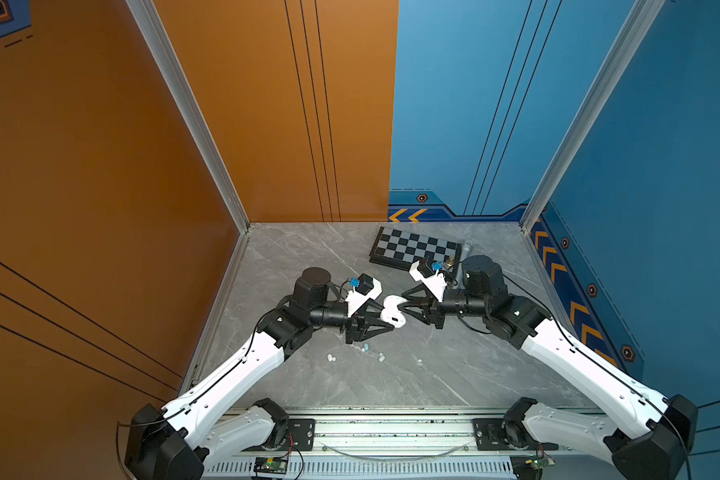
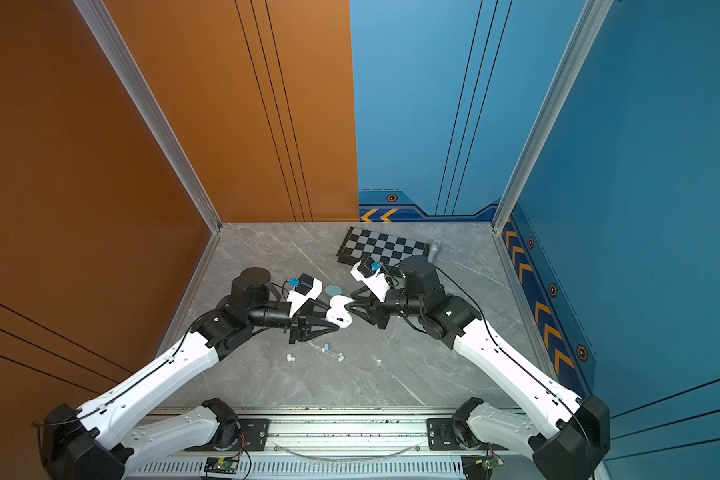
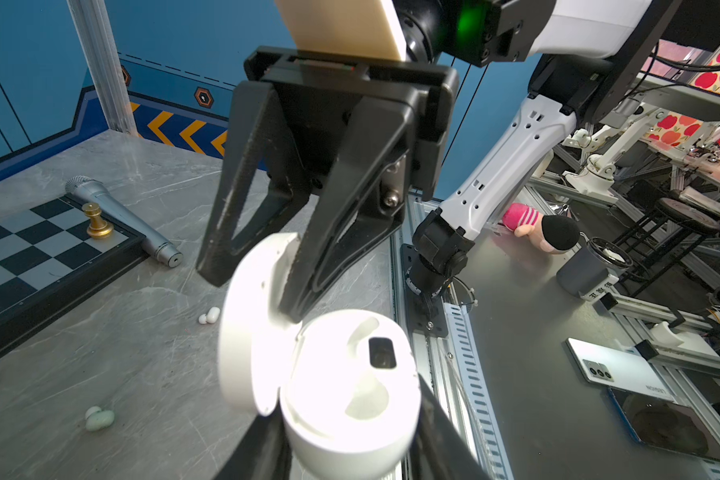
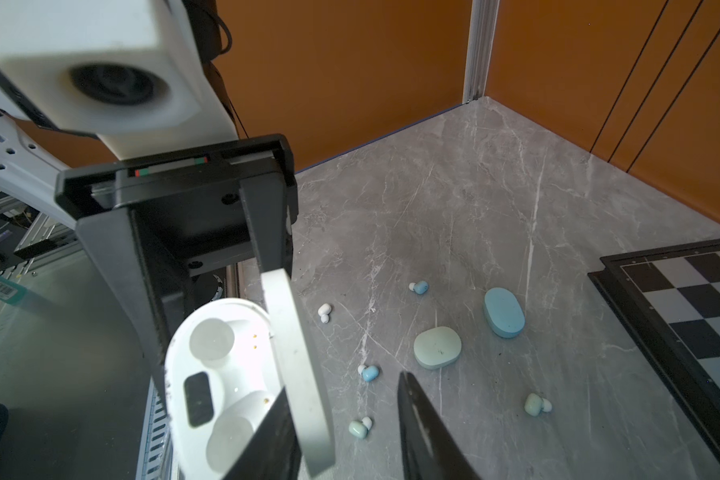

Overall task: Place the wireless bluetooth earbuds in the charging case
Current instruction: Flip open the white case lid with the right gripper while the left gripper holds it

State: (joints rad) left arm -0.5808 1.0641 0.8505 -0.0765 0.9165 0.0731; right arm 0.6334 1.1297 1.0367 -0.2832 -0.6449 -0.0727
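The open charging case (image 3: 350, 374) is held aloft by the left gripper (image 4: 217, 328). Its lid (image 4: 298, 365) is straddled by the right gripper (image 3: 253, 293), jaws parted. The earbuds (image 4: 368, 372) are scattered on the table (image 4: 474, 208) below, mostly nearer the left arm.

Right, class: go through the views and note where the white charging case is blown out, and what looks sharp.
Left wrist view: the white charging case glares, its lid washed out to plain white, while the microphone is crisp. Right wrist view: its wells read clearly and the loose earbuds are sharp. In both top views: even light, the case only a small bright patch.
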